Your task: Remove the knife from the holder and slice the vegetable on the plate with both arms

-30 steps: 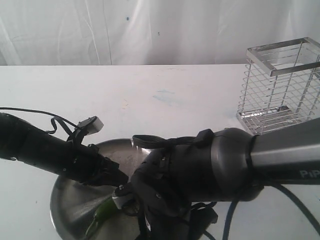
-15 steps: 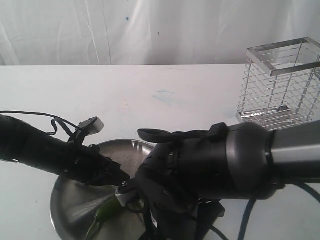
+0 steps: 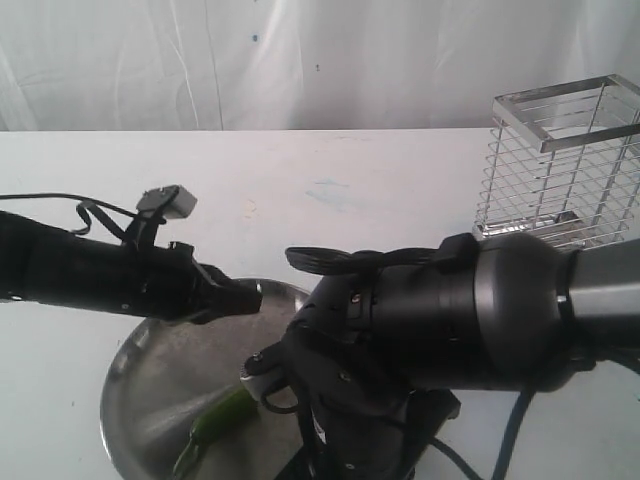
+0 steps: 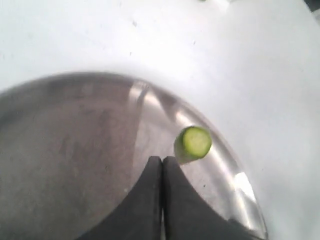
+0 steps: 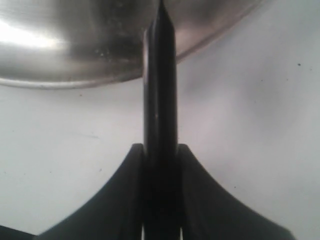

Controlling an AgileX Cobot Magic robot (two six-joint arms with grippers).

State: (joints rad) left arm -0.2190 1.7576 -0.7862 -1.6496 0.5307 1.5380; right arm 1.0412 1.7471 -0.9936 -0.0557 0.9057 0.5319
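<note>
Knife (image 5: 160,100) was clamped edge-on in the right gripper (image 5: 160,152), its tip over the plate (image 3: 135,370) rim. Vegetable (image 3: 222,415) lay on the plate. One cut slice (image 4: 195,142) sat near the left gripper (image 4: 162,161), which was clenched on nothing. Judged partly done, with more slicing left. The right arm (image 3: 480,320) hid the blade in the exterior view. Farthest off, the holder (image 3: 560,170) showed nothing inside.

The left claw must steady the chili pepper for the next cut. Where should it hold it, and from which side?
Probably best on the slim body of the chili pepper near its stem end, coming from above with the left claw across its width. It lies low on the plate, long and thin, and this leaves the cut end free for the knife in the right claw.
</note>
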